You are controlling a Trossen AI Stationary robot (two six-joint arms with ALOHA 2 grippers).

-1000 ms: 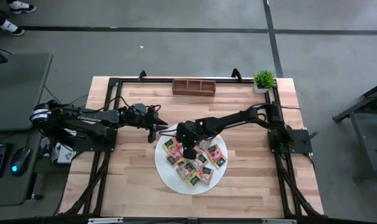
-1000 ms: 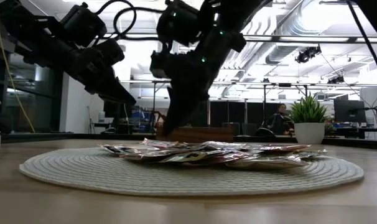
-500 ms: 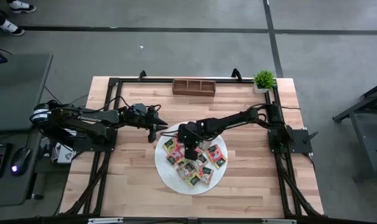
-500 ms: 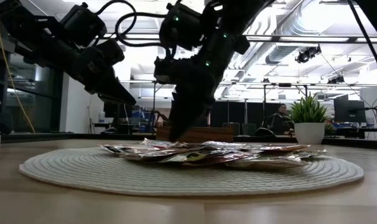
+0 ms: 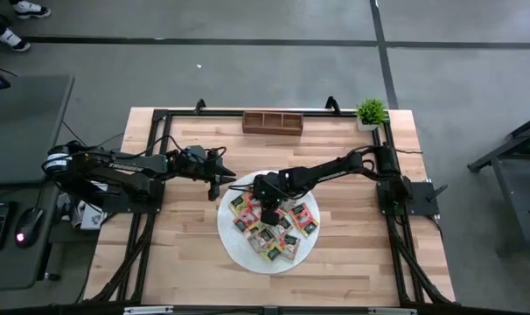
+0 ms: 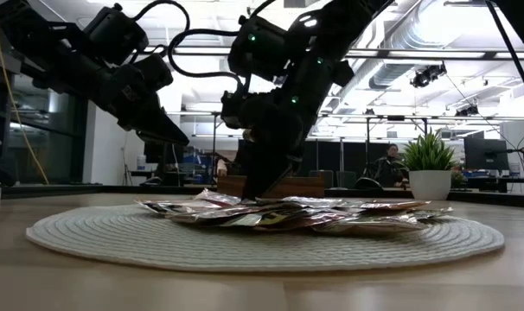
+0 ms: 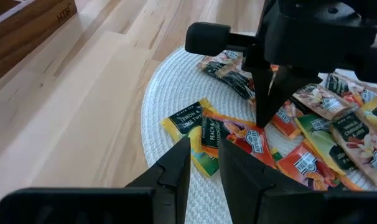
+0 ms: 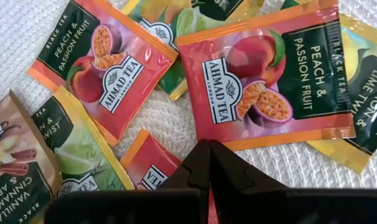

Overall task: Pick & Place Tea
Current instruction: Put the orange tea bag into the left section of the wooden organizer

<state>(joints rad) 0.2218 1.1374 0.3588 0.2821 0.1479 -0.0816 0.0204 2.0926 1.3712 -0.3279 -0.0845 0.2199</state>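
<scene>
Shut right claw (image 8: 208, 163) over glossy tea (image 8: 266, 84)

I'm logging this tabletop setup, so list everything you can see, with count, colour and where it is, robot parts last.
tea packets: about a dozen, red, orange, yellow and green, in a loose pile on the mat
mat: one, round, white, woven, middle of the table
wooden tray: one, brown, three compartments, far edge of the table
potted plant: one, green in a white pot, far right corner
table: one, light wood, with a black frame along its edges
left gripper: one, dark, slightly open, holds nothing, hovers at the mat's left far edge
right gripper: one, dark, shut, empty, tips just above the packets
</scene>
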